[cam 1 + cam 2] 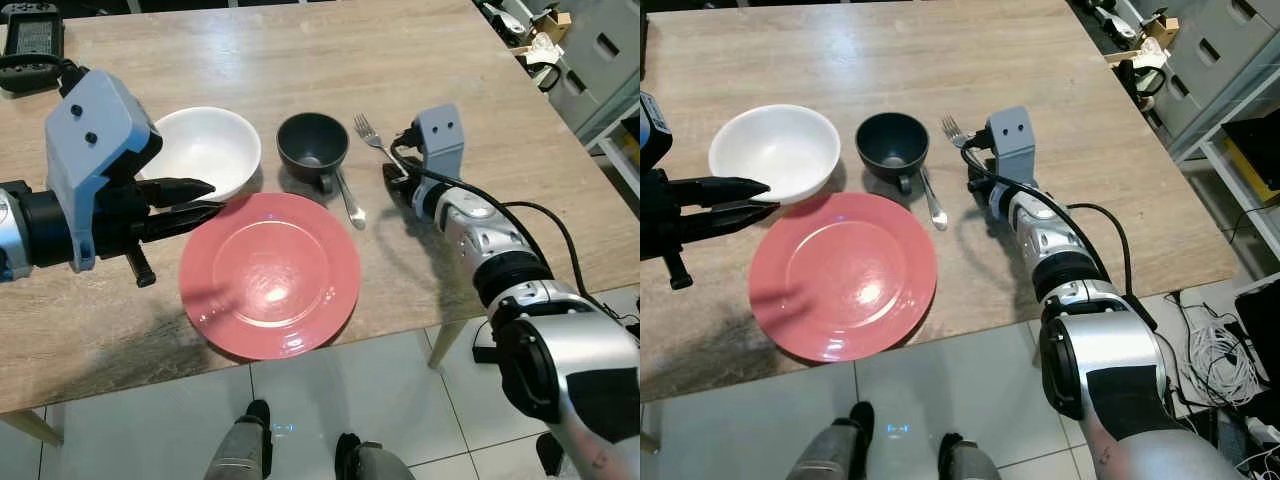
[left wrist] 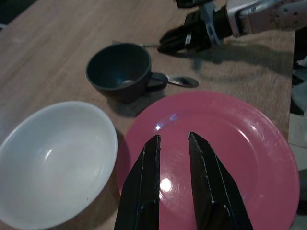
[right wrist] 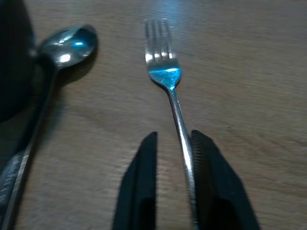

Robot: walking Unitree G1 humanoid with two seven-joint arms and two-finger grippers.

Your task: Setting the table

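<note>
table: wooden table (image 1: 300,50), and the place setting is bunched up along the near edge, closer to the robot's left end, so it's basically laid out right in front of where the robot stands

plate: pink plate (image 1: 270,273) sits right at the near edge, looks like the centre of the setting everything else gets arranged around

bowl: white bowl (image 1: 205,150) just behind the plate toward the left, rim touching or nearly touching the plate, can't quite tell

cup: dark cup (image 1: 313,146) behind the plate on its right side, handle pointing toward the near edge

spoon: spoon (image 1: 348,196) lies right by the cup's handle, just off the plate's right rim, so I'd guess that one's already put down

fork: fork (image 3: 171,91) flat on the table right of the cup and spoon, tines pointing toward the far edge, seems to be the piece being dealt with now

right gripper: right gripper (image 3: 173,143) is down at table level with the fork's handle running between its fingers, up against one of them; gap is narrow, but whether it's actually squeezing the fork or just sitting around it I can't tell

left gripper: left gripper (image 2: 172,143) hovers over the left part of the plate, fingers a small way apart, holding nothing, looks like it's just waiting
</note>
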